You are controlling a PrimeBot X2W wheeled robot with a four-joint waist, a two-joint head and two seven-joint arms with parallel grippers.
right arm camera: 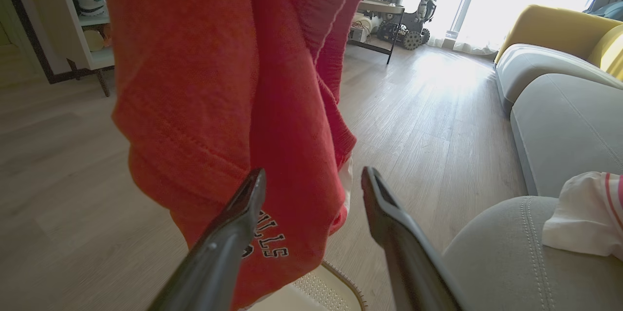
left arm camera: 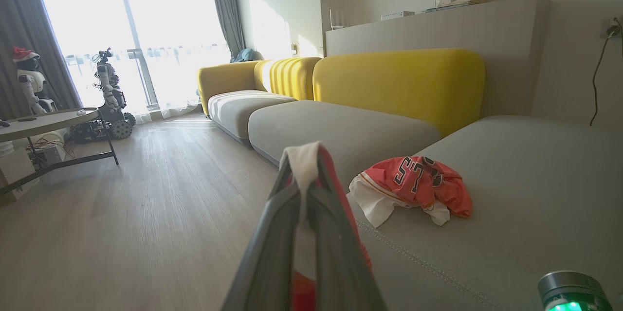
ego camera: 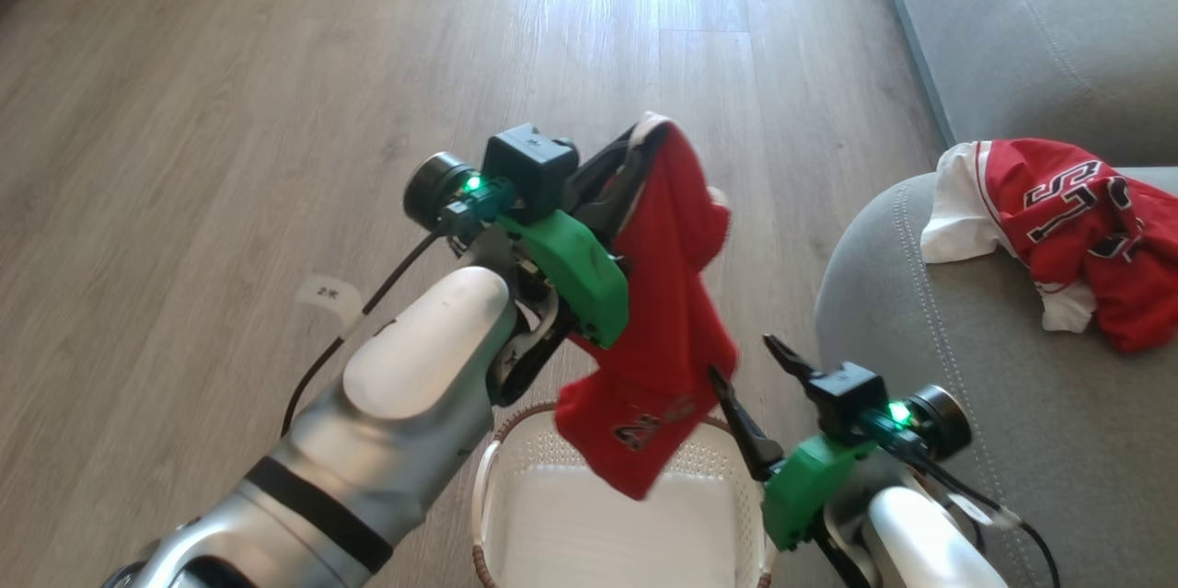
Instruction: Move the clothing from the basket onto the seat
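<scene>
Bare seat [ego camera: 920, 441] beside jersey [ego camera: 1077, 229]; hanging shorts [ego camera: 667, 312] block only far part of basket [ego camera: 589, 528] opening.

The red fabric shorts [ego camera: 667, 294] hang from the left claw [ego camera: 635, 142] over the cream perforated plastic basket [ego camera: 483, 496], just left of the grey fabric seat [ego camera: 966, 441]. A red-and-white jersey [ego camera: 1077, 238] lies on the seat near its rounded edge.

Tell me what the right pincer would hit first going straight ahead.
Most likely the red shorts hanging from the left pincer: the right pincer's open fingers point at their lower part. Depth is unclear; passing their edge, it would meet floor.
</scene>
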